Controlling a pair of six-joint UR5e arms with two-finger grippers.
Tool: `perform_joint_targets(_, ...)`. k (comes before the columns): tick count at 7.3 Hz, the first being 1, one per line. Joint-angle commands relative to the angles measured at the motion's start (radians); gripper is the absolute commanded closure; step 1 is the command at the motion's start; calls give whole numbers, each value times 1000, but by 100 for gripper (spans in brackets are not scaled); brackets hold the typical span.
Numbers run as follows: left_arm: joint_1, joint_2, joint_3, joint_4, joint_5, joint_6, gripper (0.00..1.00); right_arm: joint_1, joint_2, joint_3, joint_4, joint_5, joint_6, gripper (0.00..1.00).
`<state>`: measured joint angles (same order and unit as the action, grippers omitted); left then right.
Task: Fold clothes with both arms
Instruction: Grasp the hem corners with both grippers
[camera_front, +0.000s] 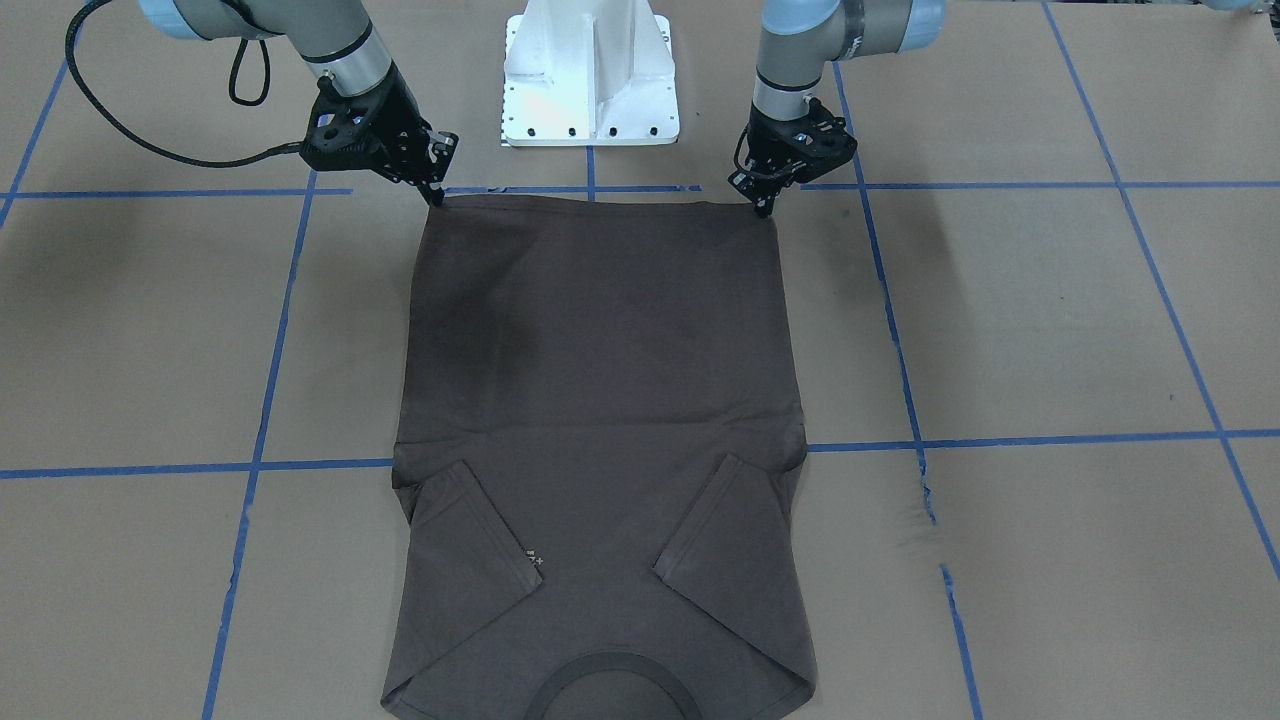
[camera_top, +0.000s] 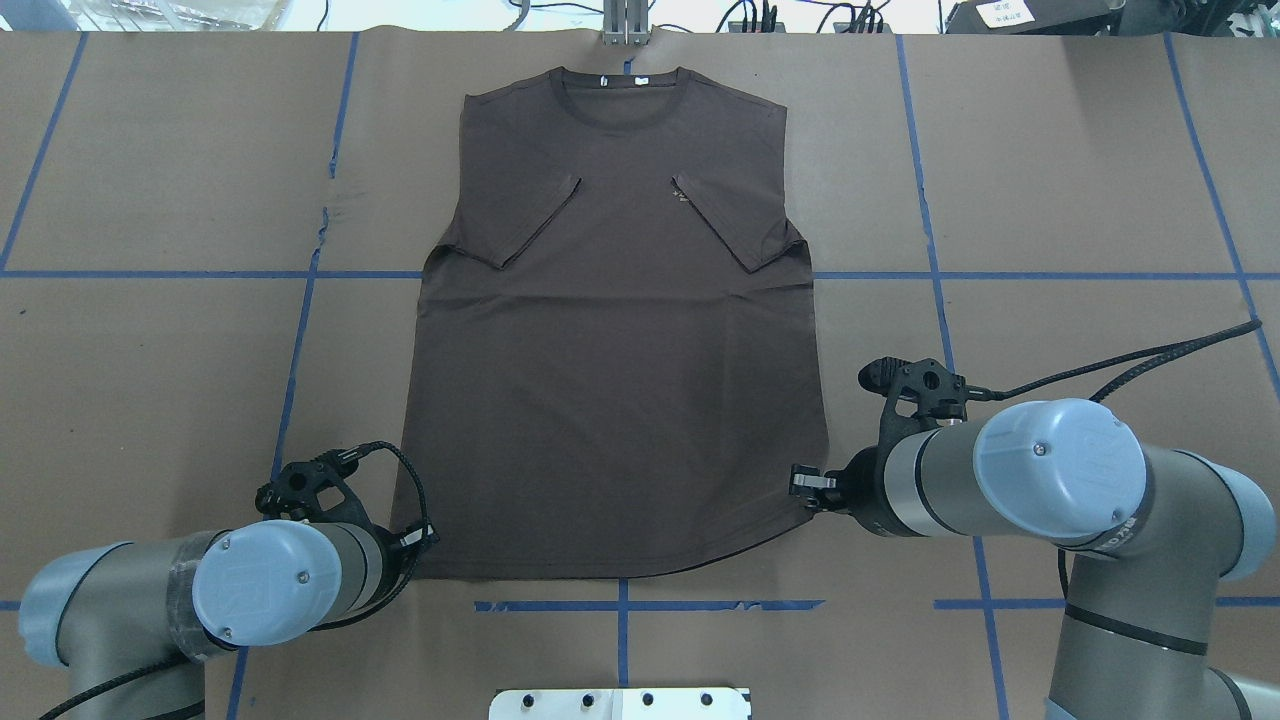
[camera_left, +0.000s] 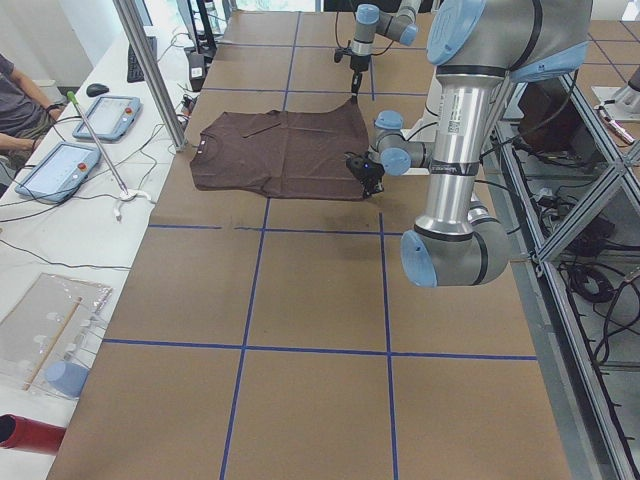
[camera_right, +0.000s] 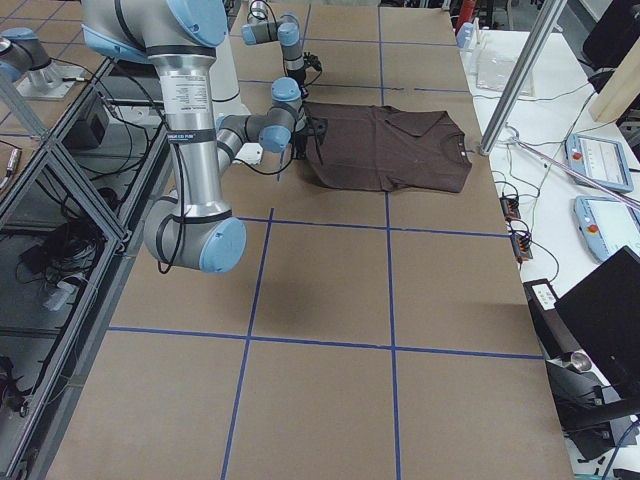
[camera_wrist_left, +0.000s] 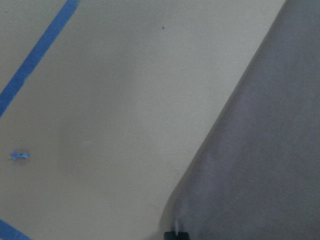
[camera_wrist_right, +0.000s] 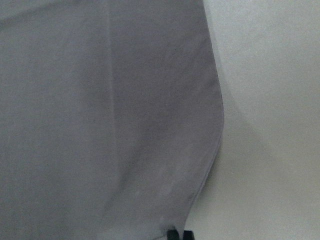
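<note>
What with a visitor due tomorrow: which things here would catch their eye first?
A dark brown T-shirt lies mostly flat in the middle of the table, sleeves folded in over its chest, collar away from the robot. The right gripper holds a hem corner raised off the table on its own side; the left gripper has fingers down at the other hem corner; whether they pinch it is unclear.

Matt brown-grey cloth T-shirt (camera_top: 610, 400) on a table (camera_top: 1080, 150) covered in dull brown paper (camera_top: 150, 400), gridded with blue tape (camera_top: 200, 273); left arm (camera_top: 150, 590) and right arm (camera_top: 1180, 490) show satin grey metal, smooth light-blue plastic caps.
</note>
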<state>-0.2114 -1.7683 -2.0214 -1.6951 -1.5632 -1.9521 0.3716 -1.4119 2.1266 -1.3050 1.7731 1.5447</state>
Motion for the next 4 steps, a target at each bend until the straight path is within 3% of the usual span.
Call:
perform_joint_targets(1, -11, 30, -75, 0, -1, 19, 100, 12, -7, 22, 0, 17, 0, 100)
perform_joint_targets(4, 32, 24, -227, 155, -6, 73, 100, -18, -77, 112, 0, 65, 0, 100)
